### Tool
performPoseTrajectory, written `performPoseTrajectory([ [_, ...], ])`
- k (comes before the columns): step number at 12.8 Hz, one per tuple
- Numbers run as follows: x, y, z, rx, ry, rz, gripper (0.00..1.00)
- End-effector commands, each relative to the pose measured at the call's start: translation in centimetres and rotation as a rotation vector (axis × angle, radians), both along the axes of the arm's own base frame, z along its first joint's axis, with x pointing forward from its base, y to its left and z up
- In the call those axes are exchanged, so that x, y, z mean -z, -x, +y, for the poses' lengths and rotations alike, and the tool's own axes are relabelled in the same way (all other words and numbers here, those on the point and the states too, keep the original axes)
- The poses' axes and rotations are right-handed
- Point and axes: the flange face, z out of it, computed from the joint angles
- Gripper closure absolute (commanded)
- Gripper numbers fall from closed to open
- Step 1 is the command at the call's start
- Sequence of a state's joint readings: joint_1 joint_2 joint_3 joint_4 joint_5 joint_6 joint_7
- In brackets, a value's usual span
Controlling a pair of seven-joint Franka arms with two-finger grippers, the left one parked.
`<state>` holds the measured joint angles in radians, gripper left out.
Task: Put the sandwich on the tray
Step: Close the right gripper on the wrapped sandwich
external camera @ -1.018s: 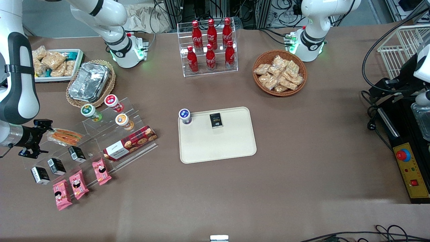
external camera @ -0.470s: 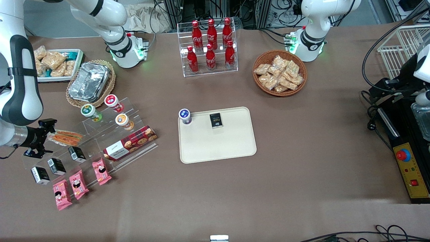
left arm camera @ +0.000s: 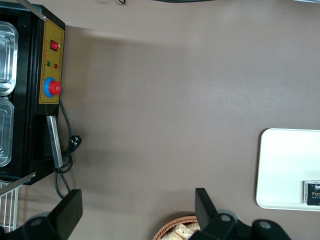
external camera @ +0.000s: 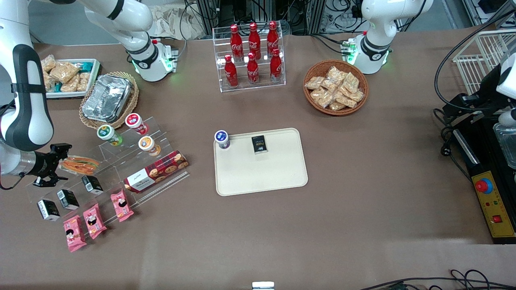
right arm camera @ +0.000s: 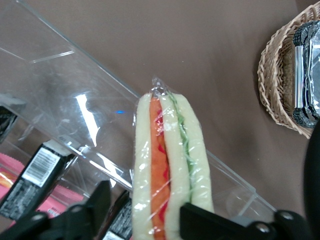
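Straddling, fingers spread and not yet clamped, gripper (right arm camera: pixel 142 212) lining up along long axis of clear-wrapped elongated sandwich (right arm camera: pixel 169 165) on acrylic shelf, beige rectangular tray (external camera: pixel 261 169) lying well apart.

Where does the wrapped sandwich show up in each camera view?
Front view: the sandwich lies on the clear stand, right at the claw.
Right wrist view: the sandwich sits between the open fingers.
Left wrist view: not in it.
Shared landmark: the foil container's wicker basket.
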<state>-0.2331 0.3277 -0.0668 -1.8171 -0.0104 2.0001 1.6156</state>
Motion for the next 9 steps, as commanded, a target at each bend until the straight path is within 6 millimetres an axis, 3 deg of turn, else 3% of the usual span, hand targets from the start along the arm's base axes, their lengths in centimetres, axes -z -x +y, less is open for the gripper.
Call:
performPoseTrajectory([
  [1,1.5,0.5,0.5,0.001,-0.014,-0.014,0.81],
  [3,1.0,0.3,1.0,-0.008,-0.012,-0.026,0.96],
  [4,0.0,0.0,1.3,-0.017,-0.006,-0.048,0.97],
  [6,-3.0,-0.7,1.8,-0.051,0.013,-0.098,1.0],
  [7,-4.8,-1.5,3.1,-0.136,0.015,-0.124,1.0],
  [9,-8.7,-1.8,3.4,-0.295,0.017,-0.177,1.0],
])
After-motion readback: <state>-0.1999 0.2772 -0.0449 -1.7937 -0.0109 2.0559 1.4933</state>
